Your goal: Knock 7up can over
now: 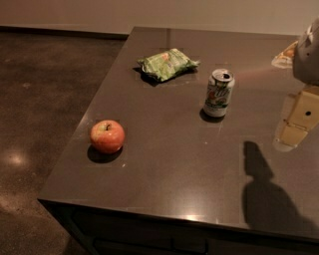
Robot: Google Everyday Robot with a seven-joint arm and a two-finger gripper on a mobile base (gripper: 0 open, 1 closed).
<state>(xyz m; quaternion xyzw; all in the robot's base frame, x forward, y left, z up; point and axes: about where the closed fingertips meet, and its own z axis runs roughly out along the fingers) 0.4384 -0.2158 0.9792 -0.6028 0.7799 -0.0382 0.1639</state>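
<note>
My tool (pixel 290 133) hangs at the right edge of the scene, over the right side of the dark worktop (pixel 169 179). It shows as pale yellow blocks below a grey rounded part of my arm (pixel 308 52), which runs out of view at the upper right. The tool is open. It is not touching anything on the worktop that I can see.

The 7up can (pixel 218 93) stands upright on the worktop, a little right of the middle and towards the far half. Its silver top faces up with the dark opening showing, and the white and green label with a red spot is turned towards the near side. The can is to the left of my tool, with bare worktop between the two.

A crinkled green snack bag (pixel 167 63) lies flat to the far left of the can, near it but not touching. A red apple (pixel 107 136) with a yellowish patch sits stem-up near the left edge of the worktop, well apart from both the can and the bag.

A dark shadow (pixel 269 194) of my arm falls on the worktop at the near right, below the tool. At the far right, partly hidden behind my arm, shows the other finger of my tool. Left of the worktop is a dark speckled floor (pixel 45 89), and a pale wall (pixel 149 12) runs along the far side.
</note>
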